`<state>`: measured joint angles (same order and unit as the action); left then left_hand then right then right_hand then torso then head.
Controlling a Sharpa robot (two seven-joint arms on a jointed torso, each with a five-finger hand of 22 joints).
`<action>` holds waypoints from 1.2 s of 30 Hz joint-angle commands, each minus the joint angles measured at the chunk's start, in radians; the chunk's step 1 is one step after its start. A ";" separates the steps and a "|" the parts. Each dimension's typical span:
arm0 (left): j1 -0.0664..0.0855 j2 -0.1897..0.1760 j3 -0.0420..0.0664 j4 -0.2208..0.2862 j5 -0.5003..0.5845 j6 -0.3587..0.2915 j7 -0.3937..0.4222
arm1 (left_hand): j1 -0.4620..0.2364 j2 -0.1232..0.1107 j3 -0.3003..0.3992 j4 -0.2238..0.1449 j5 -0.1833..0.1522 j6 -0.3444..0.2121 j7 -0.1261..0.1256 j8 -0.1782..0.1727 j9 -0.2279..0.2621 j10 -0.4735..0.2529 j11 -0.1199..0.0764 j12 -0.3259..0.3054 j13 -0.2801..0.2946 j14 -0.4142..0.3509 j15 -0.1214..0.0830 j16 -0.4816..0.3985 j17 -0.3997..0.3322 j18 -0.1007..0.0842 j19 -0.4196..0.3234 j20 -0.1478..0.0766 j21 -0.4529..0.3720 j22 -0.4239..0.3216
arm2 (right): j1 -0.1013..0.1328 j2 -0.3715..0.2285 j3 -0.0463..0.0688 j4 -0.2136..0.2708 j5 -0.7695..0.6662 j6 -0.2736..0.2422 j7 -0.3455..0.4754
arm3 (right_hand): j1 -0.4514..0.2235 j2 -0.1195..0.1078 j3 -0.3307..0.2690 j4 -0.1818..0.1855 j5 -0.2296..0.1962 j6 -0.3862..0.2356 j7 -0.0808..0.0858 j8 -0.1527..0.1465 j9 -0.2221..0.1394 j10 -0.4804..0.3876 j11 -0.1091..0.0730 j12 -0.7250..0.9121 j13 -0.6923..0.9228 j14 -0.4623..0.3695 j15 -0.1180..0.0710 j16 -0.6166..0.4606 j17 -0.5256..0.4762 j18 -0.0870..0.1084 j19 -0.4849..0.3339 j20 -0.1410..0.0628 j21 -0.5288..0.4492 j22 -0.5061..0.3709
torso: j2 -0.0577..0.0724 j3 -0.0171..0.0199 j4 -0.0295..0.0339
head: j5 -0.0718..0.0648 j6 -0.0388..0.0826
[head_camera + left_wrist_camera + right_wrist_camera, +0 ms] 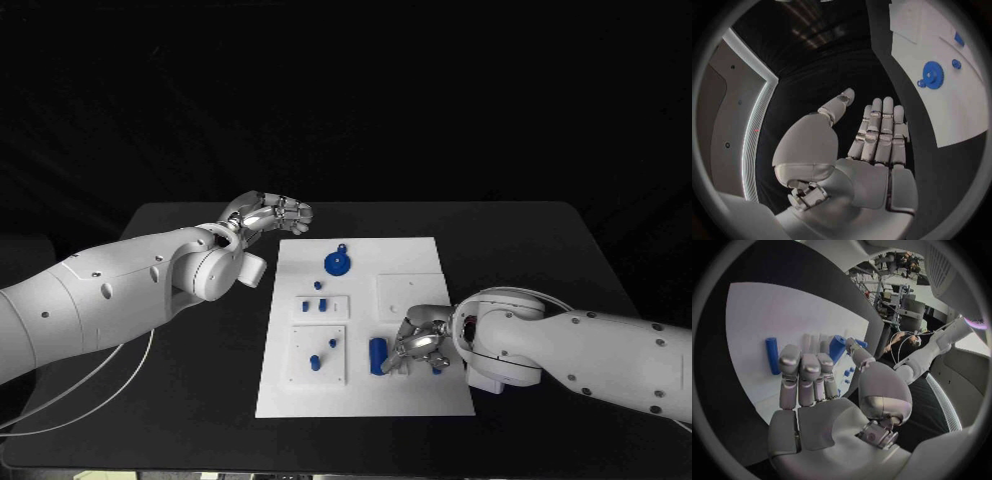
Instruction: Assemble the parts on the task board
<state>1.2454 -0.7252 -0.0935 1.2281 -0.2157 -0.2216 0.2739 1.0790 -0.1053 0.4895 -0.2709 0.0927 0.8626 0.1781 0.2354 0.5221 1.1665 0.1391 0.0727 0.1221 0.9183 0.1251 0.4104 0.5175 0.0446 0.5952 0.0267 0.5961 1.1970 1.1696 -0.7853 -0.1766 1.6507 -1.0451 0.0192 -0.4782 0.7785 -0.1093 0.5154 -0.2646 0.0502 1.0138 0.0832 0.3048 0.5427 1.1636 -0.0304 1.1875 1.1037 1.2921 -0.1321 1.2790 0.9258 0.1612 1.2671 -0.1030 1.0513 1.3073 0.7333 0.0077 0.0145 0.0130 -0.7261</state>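
Right hand (420,345) hovers near a blue cylinder (837,347) — looks light, stiff, slick plastic, so grip mid-shaft. Left hand (271,213) hovers empty, fingers loosely apart.

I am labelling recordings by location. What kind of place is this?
Probably a robotics lab or test room: a black table before a dark backdrop, a white task board with small blue parts, and equipment racks behind.
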 commanded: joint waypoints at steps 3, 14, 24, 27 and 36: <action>0.001 0.001 0.001 0.002 0.002 0.013 0.007 | -0.008 0.002 -0.002 0.003 0.000 -0.007 -0.002 0.004 -0.001 -0.008 0.000 -0.001 -0.002 0.004 0.005 -0.006 0.001 -0.004 0.001 0.003 -0.006 0.001 | -0.004 0.011 0.000 -0.005 -0.025 -0.012 -0.010 | 0.010 0.012 0.025 0.010 -0.001 0.011 0.000 0.005 0.002 0.010 0.002 -0.001 0.002 0.006 -0.003 -0.006 0.002 0.101 0.007 0.004 -0.004 0.006 | 0.001 -0.0009 0.0007 | 0.002 -0.003; 0.001 0.000 0.001 0.002 0.002 0.013 0.007 | -0.009 0.003 -0.002 0.004 0.000 -0.007 -0.002 0.005 -0.001 -0.008 0.000 0.000 -0.002 0.004 0.005 -0.007 0.002 -0.004 0.001 0.003 -0.006 0.002 | -0.008 0.023 0.000 -0.006 -0.054 -0.031 -0.019 | 0.040 0.024 0.094 0.027 -0.001 0.021 -0.001 0.004 0.004 0.020 0.001 0.000 0.009 0.009 -0.004 -0.008 0.004 0.101 0.012 0.011 -0.002 0.007 | 0.000 -0.0011 0.0004 | 0.002 -0.006; 0.001 -0.001 0.001 0.002 0.002 0.013 0.008 | -0.009 0.004 -0.002 0.005 0.000 -0.006 -0.002 0.005 -0.001 -0.008 0.000 0.000 -0.002 0.004 0.005 -0.007 0.003 -0.004 0.001 0.003 -0.006 0.002 | -0.008 0.020 0.000 -0.003 -0.079 -0.044 -0.022 | 0.040 0.034 0.128 0.046 0.007 0.027 -0.001 0.002 0.002 0.027 0.000 0.001 0.013 0.010 -0.004 -0.010 0.004 0.101 0.014 0.016 -0.002 0.008 | 0.001 -0.0004 0.0004 | 0.003 -0.008; 0.001 -0.001 0.001 0.002 0.002 0.013 0.007 | -0.009 0.004 -0.002 0.005 0.000 -0.006 -0.002 0.005 -0.001 -0.008 0.000 0.000 -0.002 0.004 0.005 -0.007 0.003 -0.004 0.001 0.003 -0.006 0.002 | -0.008 0.019 0.000 -0.002 -0.083 -0.043 -0.023 | 0.039 0.036 0.146 0.050 0.032 0.029 -0.002 0.000 0.001 0.028 0.001 0.000 0.015 0.011 -0.003 -0.011 0.005 0.101 0.015 0.018 -0.001 0.009 | 0.000 -0.0004 0.0006 | 0.003 -0.008; 0.001 -0.002 0.001 0.003 0.002 0.012 0.007 | -0.009 0.003 -0.002 0.005 0.000 -0.006 -0.002 0.005 -0.001 -0.008 0.000 0.000 -0.002 0.004 0.005 -0.008 0.003 -0.004 0.001 0.003 -0.006 0.003 | -0.008 0.024 0.000 -0.001 -0.047 -0.006 -0.015 | 0.023 0.027 0.157 0.032 0.186 0.034 -0.001 -0.005 0.002 0.032 0.001 -0.003 0.021 0.013 -0.003 -0.012 0.008 0.101 0.018 0.022 0.003 0.012 | 0.000 -0.0007 -0.0003 | 0.004 -0.007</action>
<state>1.2454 -0.7277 -0.0934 1.2281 -0.2157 -0.2208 0.2739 1.0789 -0.1053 0.4896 -0.2709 0.0927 0.8626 0.1781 0.2354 0.5223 1.1665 0.1391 0.0727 0.1215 0.9183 0.1251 0.4069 0.5193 0.0445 0.5952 0.0267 0.5961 1.1987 1.1612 -0.7619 -0.1776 1.6513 -1.1040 -0.0071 -0.4951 0.8127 -0.0769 0.6744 -0.2298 0.2227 1.0391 0.0785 0.3048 0.5446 1.1885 -0.0269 1.1874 1.1244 1.3011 -0.1299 1.2729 0.9331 0.1707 1.2827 -0.0876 1.0513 1.3080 0.7335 0.0072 0.0145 0.0164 -0.7346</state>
